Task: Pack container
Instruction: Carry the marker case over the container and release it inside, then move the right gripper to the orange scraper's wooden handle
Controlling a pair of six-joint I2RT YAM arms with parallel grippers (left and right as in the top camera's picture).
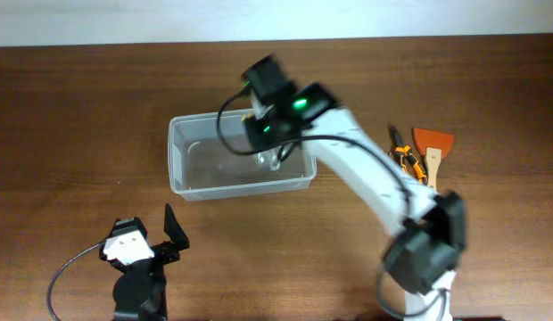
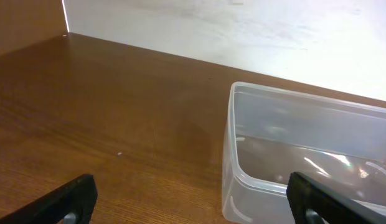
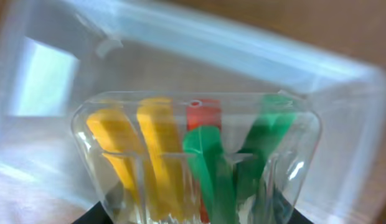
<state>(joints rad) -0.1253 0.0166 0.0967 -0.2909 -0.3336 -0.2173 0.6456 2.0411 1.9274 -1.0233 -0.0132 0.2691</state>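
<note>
Our right gripper (image 1: 270, 158), clamped on the small clear box (image 3: 196, 155), hangs over the container (image 1: 182, 162) toward its 3 o'clock end; the left gripper (image 2: 194, 200) has its jaws apart.

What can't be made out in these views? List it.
- Right jaws: overhead, hidden under the wrist; right wrist view, clear box fills the lower middle of the frame.
- Container: right wrist view, blurred.
- Left jaws: left wrist view, cut off by bottom edge.
- Pliers: overhead, too small for detail.
</note>
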